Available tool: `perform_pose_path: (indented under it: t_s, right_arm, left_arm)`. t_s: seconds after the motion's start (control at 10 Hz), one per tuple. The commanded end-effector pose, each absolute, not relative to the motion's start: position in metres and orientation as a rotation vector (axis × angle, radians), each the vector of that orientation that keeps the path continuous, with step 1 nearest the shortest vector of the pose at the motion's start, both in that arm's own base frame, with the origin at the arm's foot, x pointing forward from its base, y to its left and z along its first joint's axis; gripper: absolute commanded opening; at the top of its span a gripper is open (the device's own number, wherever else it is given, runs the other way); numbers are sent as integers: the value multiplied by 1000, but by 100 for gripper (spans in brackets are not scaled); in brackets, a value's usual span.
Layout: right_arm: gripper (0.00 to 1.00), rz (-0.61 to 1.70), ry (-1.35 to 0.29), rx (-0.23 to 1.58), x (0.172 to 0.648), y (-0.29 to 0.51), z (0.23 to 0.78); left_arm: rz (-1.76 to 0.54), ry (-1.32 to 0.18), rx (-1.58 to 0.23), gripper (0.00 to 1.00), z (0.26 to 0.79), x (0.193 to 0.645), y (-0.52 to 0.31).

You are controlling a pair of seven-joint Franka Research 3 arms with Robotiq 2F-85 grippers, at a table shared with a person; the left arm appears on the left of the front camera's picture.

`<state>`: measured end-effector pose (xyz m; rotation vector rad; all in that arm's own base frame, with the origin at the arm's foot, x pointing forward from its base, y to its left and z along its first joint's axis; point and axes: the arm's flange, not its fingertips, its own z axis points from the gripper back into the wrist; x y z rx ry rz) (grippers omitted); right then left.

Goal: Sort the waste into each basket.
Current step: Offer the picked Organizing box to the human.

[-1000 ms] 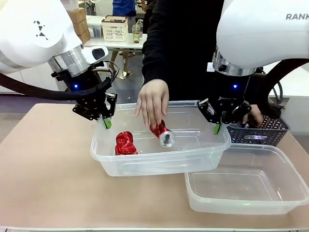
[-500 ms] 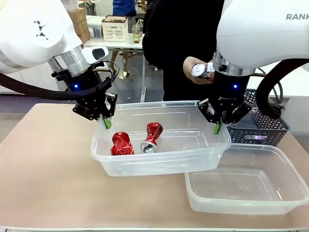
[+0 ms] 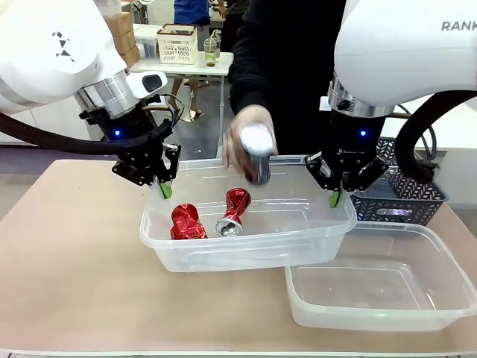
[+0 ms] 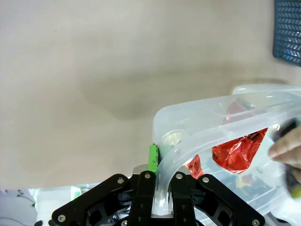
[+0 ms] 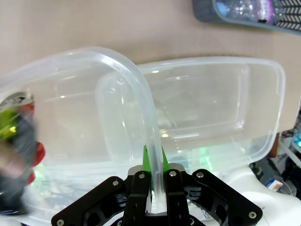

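At the left, the left pincer [image 3: 165, 189] comes down from its white arm and pinches the left rim of the larger basket [image 3: 246, 257]. In the left wrist view, the rolled edge runs between its two fingers, so they are pressed onto the plastic rather than spread.

Inside that basket, towards its left half, lies a crushed red can [image 3: 185, 222]. Just beside it is a second red can [image 3: 235, 210], its silver end facing the camera. The two are close, but whether they touch is hard to say.

Above the basket's middle, a person's hand [image 3: 240, 142] holds a silver-ended can [image 3: 258, 156] with a dark body (motion-blurred). It is clear of the cans below.

Further right, the right pincer [image 3: 335, 197] grips the basket's right rim in the same way, its fingers clamped on the edge in the right wrist view.

The smaller basket [image 3: 373, 317] sits on the worktop [image 3: 74, 283] at the near right. The larger basket's right end overlaps its far left corner.

Behind them, at the far right, stands a dark mesh basket [image 3: 406, 207].
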<state>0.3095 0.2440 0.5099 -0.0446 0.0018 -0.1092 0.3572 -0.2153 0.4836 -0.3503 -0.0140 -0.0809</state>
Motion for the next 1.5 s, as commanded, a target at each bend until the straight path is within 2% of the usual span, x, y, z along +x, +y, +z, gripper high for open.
perform_pose_path:
  t_s: [0.0,1.2,1.4]
  right_arm:
    - [4,-125,15,-53,308,246,509]
    - [4,-109,2,-45,309,244,510]
    - [4,30,50,-50,385,282,524]
  left_arm:
    - [-90,-16,-375,5,492,357,-214]
    - [-81,-14,-350,5,484,357,-215]
    - [16,-36,-312,5,495,420,-216]
